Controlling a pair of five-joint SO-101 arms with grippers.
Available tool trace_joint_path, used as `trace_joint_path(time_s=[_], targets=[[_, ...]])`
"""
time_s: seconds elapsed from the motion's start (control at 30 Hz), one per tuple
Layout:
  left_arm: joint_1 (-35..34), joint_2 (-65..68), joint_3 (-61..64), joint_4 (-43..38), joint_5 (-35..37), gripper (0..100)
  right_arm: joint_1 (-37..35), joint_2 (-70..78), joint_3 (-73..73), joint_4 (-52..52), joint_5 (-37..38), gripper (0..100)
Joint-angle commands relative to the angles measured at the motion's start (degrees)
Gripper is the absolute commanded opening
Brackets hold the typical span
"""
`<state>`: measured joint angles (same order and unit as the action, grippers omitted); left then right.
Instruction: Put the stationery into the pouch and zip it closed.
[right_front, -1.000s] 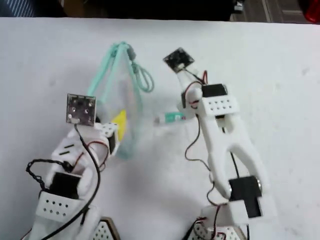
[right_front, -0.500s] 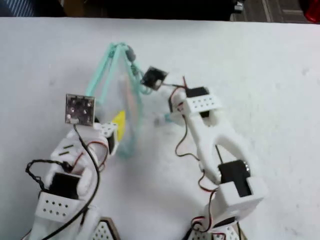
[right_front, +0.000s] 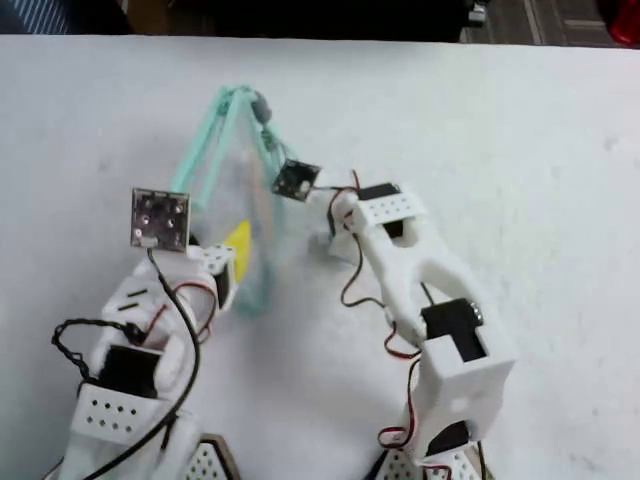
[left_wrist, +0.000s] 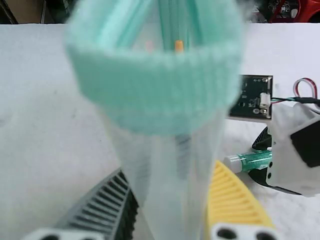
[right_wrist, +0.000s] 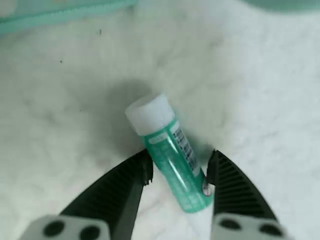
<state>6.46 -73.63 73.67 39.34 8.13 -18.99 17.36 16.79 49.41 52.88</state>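
ROBOTICS BENCH: A left arm (right_front: 135, 300) and a right arm (right_front: 392, 258) of white printed plastic sit side by side on a plain white tabletop (right_front: 540, 140). Their loose wires (right_front: 350, 290) and bare circuit boards (right_front: 160, 218) are exposed, marking the place as a lab or hobby workshop.

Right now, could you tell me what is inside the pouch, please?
Through the clear pouch wall, a few thin pens or pencils show, one orange-tipped. The mint band covers part of them; the glue stick is outside.
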Motion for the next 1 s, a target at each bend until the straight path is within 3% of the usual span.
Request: trace_joint_path(time_s=[0.0, 0.07, 0.57, 0.97], targets=[[-0.4, -0.3, -0.4, -2.1, 0.7, 19, -0.5, -0.4, -1.8, -0.1, 0.6, 5.7], [-0.3, -0.3, -0.4, -2.1, 0.7, 19, -0.5, -0.3, -1.8, -0.2, 0.4, 1.7], [0.1, -0.3, -0.3, -2.1, 0.6, 19, 1.5, -0.2, -1.7, -0.5, -0.4, 1.8], [4.8, -0.3, -0.1, -1.7, 0.3, 19, 8.6, -1.5, -2.1, -8.8, -19.3, 1.7]])
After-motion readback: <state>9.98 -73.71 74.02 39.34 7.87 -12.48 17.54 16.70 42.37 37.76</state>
